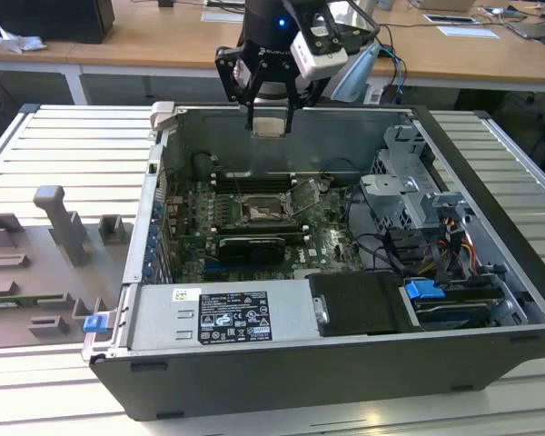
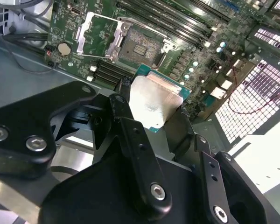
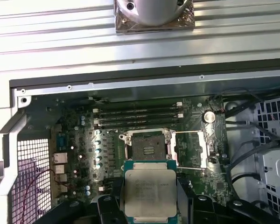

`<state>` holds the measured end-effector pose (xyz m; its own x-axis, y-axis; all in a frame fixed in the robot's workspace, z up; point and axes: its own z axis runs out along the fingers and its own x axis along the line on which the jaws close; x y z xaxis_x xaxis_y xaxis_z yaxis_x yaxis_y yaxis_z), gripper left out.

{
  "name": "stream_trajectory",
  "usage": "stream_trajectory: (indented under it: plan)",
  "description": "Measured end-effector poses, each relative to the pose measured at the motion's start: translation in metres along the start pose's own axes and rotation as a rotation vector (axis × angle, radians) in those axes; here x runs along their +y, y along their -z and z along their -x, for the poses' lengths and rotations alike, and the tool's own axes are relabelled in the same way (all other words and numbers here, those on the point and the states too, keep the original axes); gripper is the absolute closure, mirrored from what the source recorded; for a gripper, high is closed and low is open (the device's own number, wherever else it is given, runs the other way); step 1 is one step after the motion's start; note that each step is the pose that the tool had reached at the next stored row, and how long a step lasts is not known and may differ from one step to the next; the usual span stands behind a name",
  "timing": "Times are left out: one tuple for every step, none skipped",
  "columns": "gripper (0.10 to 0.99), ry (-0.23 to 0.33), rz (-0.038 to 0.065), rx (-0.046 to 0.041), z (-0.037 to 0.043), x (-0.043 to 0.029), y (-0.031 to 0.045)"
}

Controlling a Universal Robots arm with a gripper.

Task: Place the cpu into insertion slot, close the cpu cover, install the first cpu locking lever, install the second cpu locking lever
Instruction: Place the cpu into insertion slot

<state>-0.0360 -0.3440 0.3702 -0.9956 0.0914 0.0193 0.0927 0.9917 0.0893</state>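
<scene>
My gripper (image 1: 269, 116) hangs above the back wall of the open computer case, shut on the cpu (image 1: 269, 124), a pale silver square chip. In both wrist views the cpu (image 3: 150, 189) (image 2: 151, 100) sits flat between the black fingers (image 2: 130, 133), well above the board. The insertion slot (image 1: 259, 213) (image 3: 147, 147) (image 2: 140, 49) lies open on the green board, its dark centre bare. Its silver cpu cover (image 3: 190, 149) (image 2: 98, 35) is swung open to one side of the slot.
Long black memory slots (image 3: 137, 116) run beside the socket. A power supply (image 1: 222, 313) fills the case's front, with a drive cage (image 1: 418, 195) and cables at the exterior view's right. A grey fixture tray (image 1: 45, 263) lies at that view's left.
</scene>
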Motion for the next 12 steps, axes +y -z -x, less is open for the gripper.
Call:
stream_trajectory:
  plan:
    - [0.549, -0.006, 0.0, -0.0005, 0.0, 0.0, 0.0]
    - [0.549, -0.009, 0.0, -0.0008, 0.0, 0.0, 0.0]
    - [0.549, -0.012, 0.0, -0.0011, 0.0, 0.0, 0.0]
    - [0.549, -0.015, 0.0, -0.0013, 0.0, 0.0, 0.0]
    - [0.549, -0.019, 0.0, -0.0017, 0.0, 0.0, 0.0]
    - [0.549, -0.025, 0.0, -0.0023, 0.0, 0.0, -0.0001]
    - [0.549, -0.03, 0.001, -0.0026, 0.0, 0.0, -0.0001]
    - [0.549, -0.035, 0.001, -0.0031, 0.0, 0.0, -0.0001]
    - [0.549, -0.038, 0.001, -0.0034, 0.0, 0.0, -0.0001]
    - [0.549, -0.041, 0.001, -0.0037, 0.0, 0.0, -0.0001]
    - [0.549, -0.045, 0.001, -0.0041, 0.0, 0.0, -0.0001]
    - [0.549, -0.05, 0.001, -0.0045, 0.0, 0.0, -0.0001]
